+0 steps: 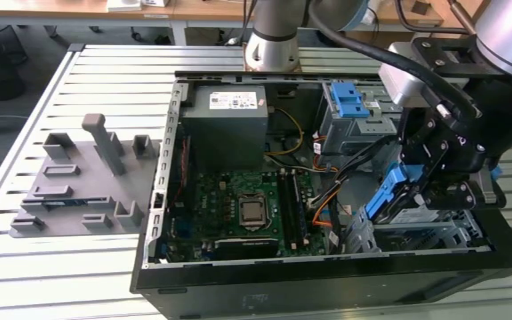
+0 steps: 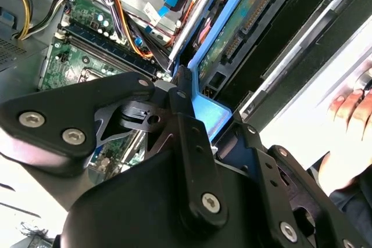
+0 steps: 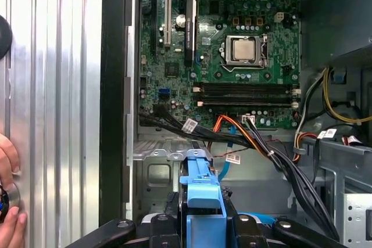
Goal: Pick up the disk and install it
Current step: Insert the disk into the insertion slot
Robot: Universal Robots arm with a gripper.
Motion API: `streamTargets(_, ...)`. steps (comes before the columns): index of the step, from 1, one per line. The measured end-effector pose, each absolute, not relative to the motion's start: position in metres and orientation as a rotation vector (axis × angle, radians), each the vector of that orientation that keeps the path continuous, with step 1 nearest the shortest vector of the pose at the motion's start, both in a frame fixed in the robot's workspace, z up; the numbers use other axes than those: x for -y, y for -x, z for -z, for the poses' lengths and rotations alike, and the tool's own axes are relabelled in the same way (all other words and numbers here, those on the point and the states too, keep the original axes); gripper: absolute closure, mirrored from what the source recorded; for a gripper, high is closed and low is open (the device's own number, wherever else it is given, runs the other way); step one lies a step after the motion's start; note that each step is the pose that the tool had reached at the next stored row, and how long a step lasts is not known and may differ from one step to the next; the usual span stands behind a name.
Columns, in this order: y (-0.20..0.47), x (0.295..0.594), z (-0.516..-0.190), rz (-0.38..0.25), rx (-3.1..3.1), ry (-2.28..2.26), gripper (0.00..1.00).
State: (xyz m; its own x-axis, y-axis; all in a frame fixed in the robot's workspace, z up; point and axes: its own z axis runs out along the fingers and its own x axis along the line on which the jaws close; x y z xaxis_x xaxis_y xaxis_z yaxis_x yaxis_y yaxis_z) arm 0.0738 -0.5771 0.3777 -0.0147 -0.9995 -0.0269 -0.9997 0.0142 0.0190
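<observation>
Exterior view — pincer (image 1: 431, 193) pinching the disk (image 1: 387, 195), tilted, at drive cage (image 1: 425, 235) — inside open computer case (image 1: 327, 273)

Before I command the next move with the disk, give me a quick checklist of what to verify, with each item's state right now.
1. Grip on the disk: ok, the gripper is shut on it.
2. Disk at the bay: ok, it hangs on edge over the metal bay.
3. Cables clear of the bay: cannot tell, they run close beside it.
4. Hand out of the case: ok, it rests on the table outside it.
</observation>
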Motion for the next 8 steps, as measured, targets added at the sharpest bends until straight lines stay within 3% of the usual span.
streamTargets(8,-0.0738,0.5771,-0.3690,-0.051,-2.234,2.200,0.63)
